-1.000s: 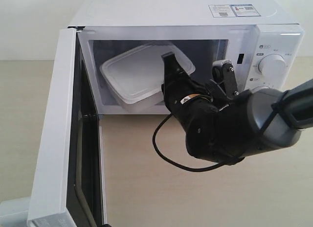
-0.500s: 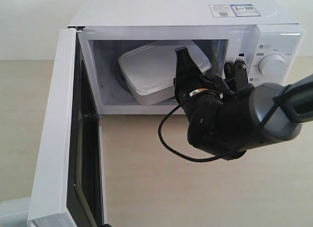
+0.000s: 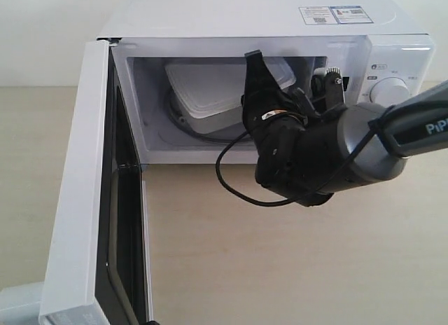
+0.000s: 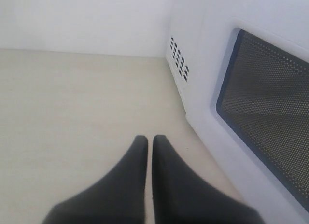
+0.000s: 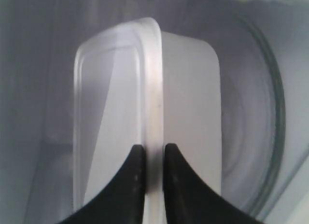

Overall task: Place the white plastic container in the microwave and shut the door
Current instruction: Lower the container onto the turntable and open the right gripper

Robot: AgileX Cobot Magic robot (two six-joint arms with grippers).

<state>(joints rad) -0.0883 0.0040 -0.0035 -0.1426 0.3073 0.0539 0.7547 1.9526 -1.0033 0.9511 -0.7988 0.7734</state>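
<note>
In the microwave (image 3: 210,17), container (image 3: 218,120) lies crosswise (lid (image 3: 213,83) up).

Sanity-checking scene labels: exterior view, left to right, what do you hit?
open door → white plastic container → dial. The right gripper overlaps the container, so it is left out.

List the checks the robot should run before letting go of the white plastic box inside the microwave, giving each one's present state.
1. Grip: right hand clamped on the rim of the rectangular translucent-white plastic container: ok.
2. Container inside the white boxy microwave: ok.
3. Container resting flat on the round glass turntable: cannot tell; it looks tilted.
4. Clearance: white front door wide open: ok.
5. Closer: left hand shut, beside the door's outer face: ok.
</note>
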